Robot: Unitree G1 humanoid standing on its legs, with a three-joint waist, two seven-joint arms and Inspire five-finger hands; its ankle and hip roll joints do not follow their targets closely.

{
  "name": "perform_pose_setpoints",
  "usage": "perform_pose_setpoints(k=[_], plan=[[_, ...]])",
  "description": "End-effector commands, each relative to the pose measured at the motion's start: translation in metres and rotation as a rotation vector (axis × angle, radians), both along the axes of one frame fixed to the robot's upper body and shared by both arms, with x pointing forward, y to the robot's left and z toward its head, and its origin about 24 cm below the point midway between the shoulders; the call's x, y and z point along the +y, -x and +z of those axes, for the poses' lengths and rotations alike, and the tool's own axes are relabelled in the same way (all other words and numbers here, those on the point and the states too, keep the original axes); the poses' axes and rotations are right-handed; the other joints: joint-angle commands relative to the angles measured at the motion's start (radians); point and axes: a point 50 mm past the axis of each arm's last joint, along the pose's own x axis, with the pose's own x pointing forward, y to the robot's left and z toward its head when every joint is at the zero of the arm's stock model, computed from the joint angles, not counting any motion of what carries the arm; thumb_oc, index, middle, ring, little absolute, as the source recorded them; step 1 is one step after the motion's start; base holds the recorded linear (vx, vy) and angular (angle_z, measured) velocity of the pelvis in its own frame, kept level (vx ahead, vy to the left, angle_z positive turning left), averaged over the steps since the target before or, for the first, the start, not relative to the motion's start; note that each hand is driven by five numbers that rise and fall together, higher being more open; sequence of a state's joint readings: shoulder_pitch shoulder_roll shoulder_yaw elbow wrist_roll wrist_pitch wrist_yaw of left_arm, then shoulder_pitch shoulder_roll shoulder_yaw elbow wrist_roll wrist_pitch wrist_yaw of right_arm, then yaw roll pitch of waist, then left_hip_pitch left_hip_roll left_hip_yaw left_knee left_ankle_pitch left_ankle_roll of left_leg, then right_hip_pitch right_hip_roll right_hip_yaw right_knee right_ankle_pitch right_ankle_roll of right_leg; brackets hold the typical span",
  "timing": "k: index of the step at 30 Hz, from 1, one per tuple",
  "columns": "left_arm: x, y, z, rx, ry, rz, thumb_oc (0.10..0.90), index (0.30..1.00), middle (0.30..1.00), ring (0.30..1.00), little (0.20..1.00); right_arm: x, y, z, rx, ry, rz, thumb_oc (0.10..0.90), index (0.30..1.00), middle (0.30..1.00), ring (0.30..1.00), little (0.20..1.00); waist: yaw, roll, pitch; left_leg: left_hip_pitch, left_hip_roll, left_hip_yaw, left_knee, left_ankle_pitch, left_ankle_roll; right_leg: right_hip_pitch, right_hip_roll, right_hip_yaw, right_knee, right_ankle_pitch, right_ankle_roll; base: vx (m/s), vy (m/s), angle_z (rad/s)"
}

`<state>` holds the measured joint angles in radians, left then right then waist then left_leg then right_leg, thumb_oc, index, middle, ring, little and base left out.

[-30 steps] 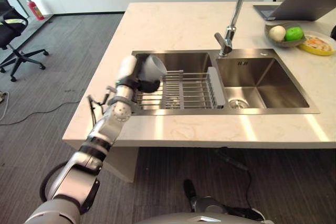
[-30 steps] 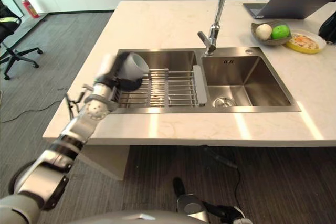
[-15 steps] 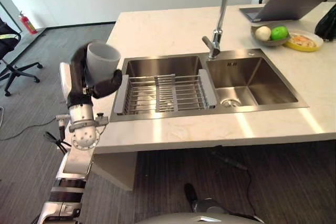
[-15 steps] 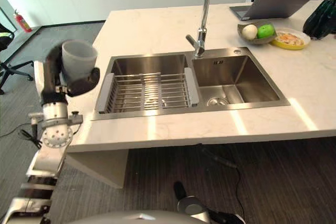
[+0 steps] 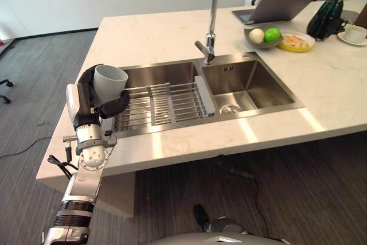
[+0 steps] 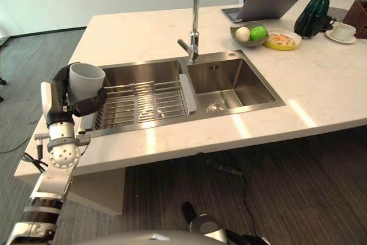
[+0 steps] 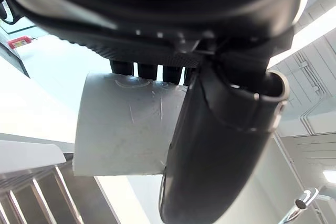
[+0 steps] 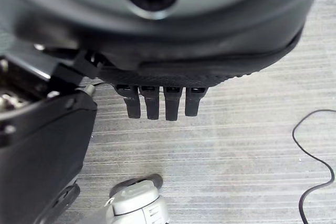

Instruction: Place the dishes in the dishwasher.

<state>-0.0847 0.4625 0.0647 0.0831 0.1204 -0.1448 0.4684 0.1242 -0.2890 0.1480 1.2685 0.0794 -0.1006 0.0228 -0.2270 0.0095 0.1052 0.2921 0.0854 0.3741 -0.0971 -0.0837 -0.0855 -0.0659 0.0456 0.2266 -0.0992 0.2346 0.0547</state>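
One grey cup (image 5: 109,81) sits upright in my left hand (image 5: 92,104), fingers and thumb curled round its wall, mouth up. The sink's wire drying rack (image 5: 163,102) lies just beyond my fingers. My right hand (image 8: 157,100) hangs over the floor, fingers relaxed, holding nothing.

A pale grey cup (image 5: 109,82) is sitting in the black left hand (image 5: 92,102). The cream, faintly veined worktop (image 5: 143,30) is showing around the silver sink (image 5: 246,81). A yellow plate (image 5: 295,42) is lying near its far right corner.
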Motion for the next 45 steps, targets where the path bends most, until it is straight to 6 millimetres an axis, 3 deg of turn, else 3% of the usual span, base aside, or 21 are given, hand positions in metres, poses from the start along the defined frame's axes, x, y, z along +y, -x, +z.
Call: perform_pose_setpoints(k=[1, 11, 28, 45], plan=[[0.007, 0.0, 0.047, -0.231, -0.092, -0.004, 0.4, 0.3, 0.3, 0.3, 0.3, 0.001, -0.007, 0.001, -0.03, 0.007, 0.06, 0.8, 0.9, 0.9, 0.9, 0.9, -0.009, -0.022, -0.051, -0.056, -0.031, -0.088, 0.01, 0.01, -0.009, 0.078, -0.063, 0.026, 0.07, -0.158, 0.097, 0.0, 0.0, 0.0], [0.001, -0.001, 0.032, -0.165, -0.09, -0.04, 0.4, 0.3, 0.3, 0.3, 0.3, 0.003, -0.004, 0.0, -0.017, 0.01, 0.074, 0.8, 0.9, 0.9, 0.9, 0.9, -0.002, -0.026, -0.047, -0.059, -0.035, -0.09, 0.01, 0.005, -0.004, 0.076, -0.064, 0.028, 0.068, -0.158, 0.098, 0.0, 0.001, 0.03], [0.003, 0.003, 0.023, -0.125, -0.082, -0.039, 0.4, 0.3, 0.3, 0.3, 0.3, 0.01, -0.01, -0.001, -0.026, -0.018, 0.08, 0.8, 0.9, 0.9, 0.9, 0.9, 0.016, -0.022, -0.052, -0.063, -0.039, -0.098, 0.01, 0.009, -0.004, 0.078, -0.07, 0.022, 0.062, -0.153, 0.098, 0.0, 0.0, 0.0], [0.003, -0.001, 0.014, -0.085, -0.067, -0.043, 0.4, 0.3, 0.3, 0.3, 0.3, 0.007, -0.001, -0.002, 0.003, -0.007, 0.045, 0.8, 0.9, 0.9, 0.9, 0.9, 0.02, -0.023, -0.055, -0.066, -0.039, -0.105, 0.01, 0.013, -0.005, 0.085, -0.077, 0.01, 0.054, -0.149, 0.098, 0.0, -0.001, 0.0]])
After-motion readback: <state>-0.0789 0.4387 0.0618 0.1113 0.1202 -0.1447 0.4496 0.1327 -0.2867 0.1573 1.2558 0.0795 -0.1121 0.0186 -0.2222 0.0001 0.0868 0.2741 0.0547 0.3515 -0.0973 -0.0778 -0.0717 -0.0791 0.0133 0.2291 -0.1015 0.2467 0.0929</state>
